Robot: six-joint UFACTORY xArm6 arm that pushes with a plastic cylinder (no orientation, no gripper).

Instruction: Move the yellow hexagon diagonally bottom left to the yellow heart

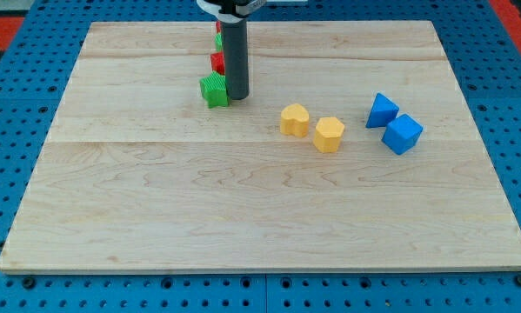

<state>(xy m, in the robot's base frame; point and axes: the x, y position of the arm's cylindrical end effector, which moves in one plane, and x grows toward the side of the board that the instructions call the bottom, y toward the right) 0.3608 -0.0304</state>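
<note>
Camera view: my tip point(237, 94) in board's upper part, touching green block point(214, 90); no jaws, just bare rod. Yellow hexagon point(329, 134) mid-board, just right of yellow heart point(295, 120). Risk: approach path clips heart, shoving it off position.

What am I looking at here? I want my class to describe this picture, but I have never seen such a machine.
One camera looks down at a wooden board on a blue pegboard. The dark upright rod is the end of a robot arm; it has no gripper and holds nothing, it only pushes. My tip rests beside a green block, on its right. Behind the rod, red and green blocks are partly hidden. At mid-board lie a yellow heart and, to its right, a yellow hexagon. Further right sit two blue blocks.
</note>
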